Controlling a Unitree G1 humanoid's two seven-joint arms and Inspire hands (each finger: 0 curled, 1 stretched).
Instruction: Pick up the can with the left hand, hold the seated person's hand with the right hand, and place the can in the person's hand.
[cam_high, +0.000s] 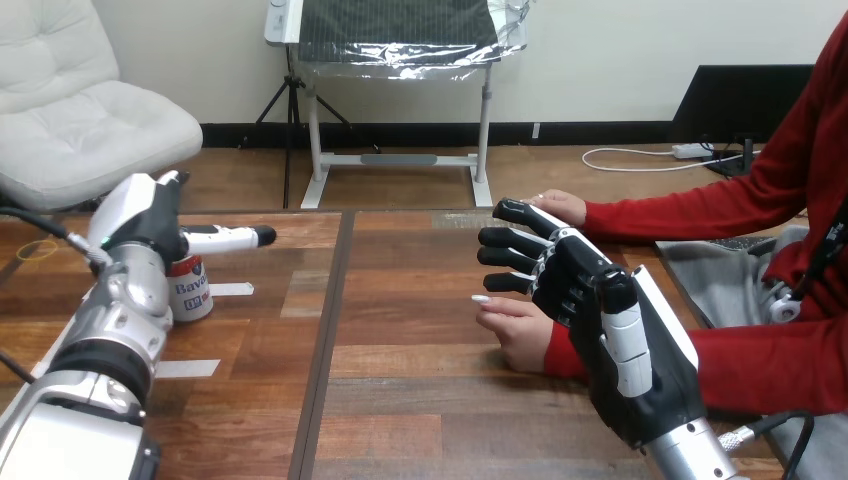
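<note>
your left hand (158, 225) is sitting right over the can (190, 292), which is standing upright on the table (420, 400) at the left. can't tell if it's gripping. your right hand (600, 320) is hanging loose over the person's hand (520, 335), not wrapping it. the can's probably light, thin-walled and slick, so you're wanting a gentle wrap round its middle.

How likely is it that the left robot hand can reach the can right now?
Likely yes: the left robot hand hangs open right at the can, just over its top, and nothing stands between them.
</note>
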